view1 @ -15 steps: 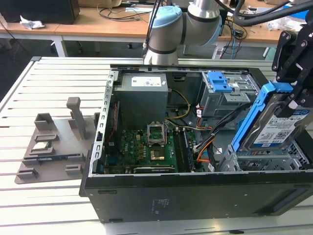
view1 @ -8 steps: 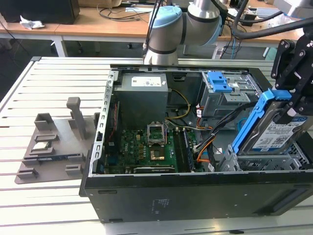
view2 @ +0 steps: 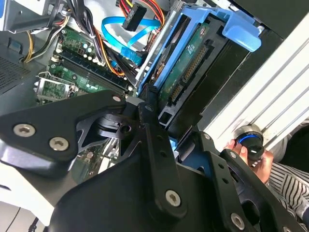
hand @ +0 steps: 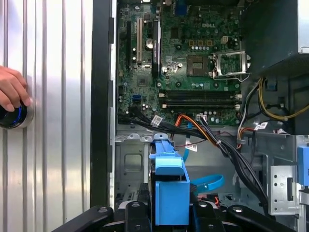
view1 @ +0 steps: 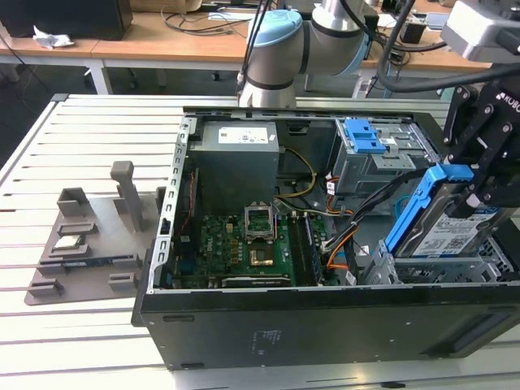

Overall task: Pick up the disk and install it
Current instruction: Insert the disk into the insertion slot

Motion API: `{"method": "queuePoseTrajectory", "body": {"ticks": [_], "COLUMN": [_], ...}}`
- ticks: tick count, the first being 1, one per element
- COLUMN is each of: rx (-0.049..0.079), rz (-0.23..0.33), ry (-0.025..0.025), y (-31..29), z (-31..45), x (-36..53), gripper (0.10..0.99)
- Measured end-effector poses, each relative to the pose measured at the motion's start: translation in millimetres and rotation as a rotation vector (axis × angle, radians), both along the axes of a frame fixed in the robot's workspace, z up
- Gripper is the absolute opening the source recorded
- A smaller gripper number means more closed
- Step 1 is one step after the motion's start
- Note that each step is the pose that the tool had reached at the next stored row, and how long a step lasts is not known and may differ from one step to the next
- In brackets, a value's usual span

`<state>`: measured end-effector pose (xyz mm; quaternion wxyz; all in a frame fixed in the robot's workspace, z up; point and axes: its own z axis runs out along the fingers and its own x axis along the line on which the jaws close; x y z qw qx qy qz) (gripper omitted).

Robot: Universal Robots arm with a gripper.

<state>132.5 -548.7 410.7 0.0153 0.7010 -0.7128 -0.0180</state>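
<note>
The disk (view1: 452,230), a silver drive with a white-and-blue label in a blue carrier frame, hangs steeply tilted over the metal drive bay (view1: 455,266) at the near corner of the open computer case, on the exterior view's right. Its lower end sits down in the bay. My gripper (view1: 481,180) is shut on the disk's upper end from above. In the second wrist view the disk (view2: 189,58) shows its green circuit-board side between my black fingers (view2: 150,126). In the first wrist view the blue carrier (hand: 169,186) stands edge-on between my fingers (hand: 133,212).
The open case (view1: 244,325) holds a green motherboard (view1: 236,248), a grey power-supply box (view1: 237,154), a blue-latched drive cage (view1: 370,146) and loose cables (view1: 341,244) beside the bay. A grey fixture (view1: 89,236) lies on the slatted table. A hand (hand: 10,89) rests on a blue-lit knob (hand: 10,116).
</note>
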Motion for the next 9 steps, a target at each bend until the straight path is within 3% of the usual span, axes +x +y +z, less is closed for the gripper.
{"method": "queuePoseTrajectory", "body": {"ticks": [9], "rx": [0.0], "rz": [0.0], "ry": [0.0], "y": [0.0], "z": [-20.6], "x": [0.0], "gripper": [0.365]}}
